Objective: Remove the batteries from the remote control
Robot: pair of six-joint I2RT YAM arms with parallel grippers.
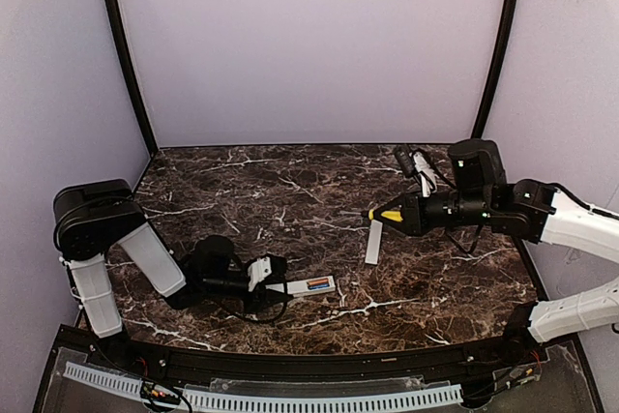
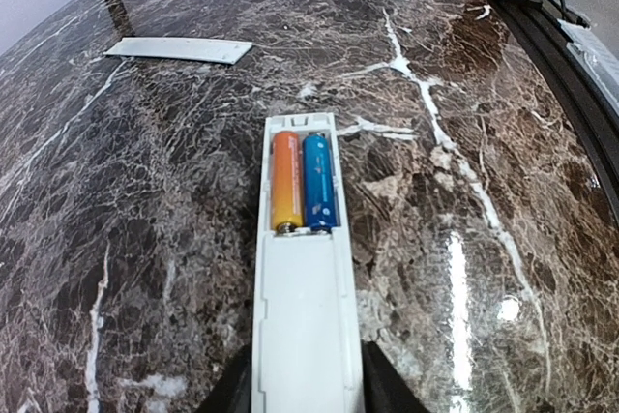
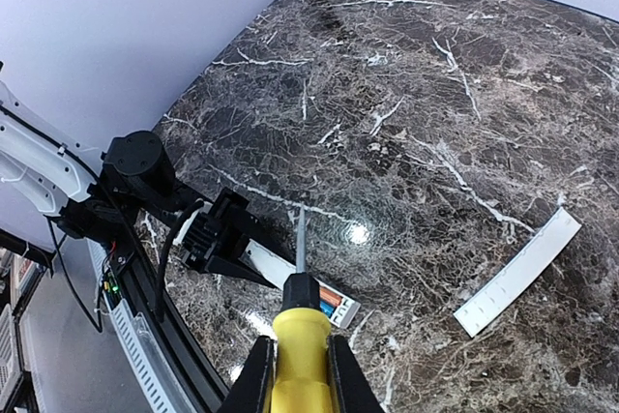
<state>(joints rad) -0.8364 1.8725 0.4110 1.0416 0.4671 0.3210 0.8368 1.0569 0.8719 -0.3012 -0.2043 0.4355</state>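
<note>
My left pincer (image 2: 308,389) is clenched on the slim white-grey plastic remote control (image 2: 305,326); my right pincer (image 3: 300,374) grasps a yellow-handled screwdriver (image 3: 302,340).

The remote control lies flat on the dark brown marble-patterned table (image 1: 290,191), near its front edge, with my left fingers (image 2: 237,389) pressed against both long sides of its near end. Its battery bay is uncovered and faces up. The orange-red cylindrical battery (image 2: 286,181) and the blue cylindrical battery (image 2: 319,181) sit side by side inside it, touching. The flat white back cover (image 2: 179,49) lies on the table well apart from the remote control, out toward my right arm. My right pincer hangs above the table near that back cover, the screwdriver's metal shaft pointing toward my left side, well clear of the remote control.
</note>
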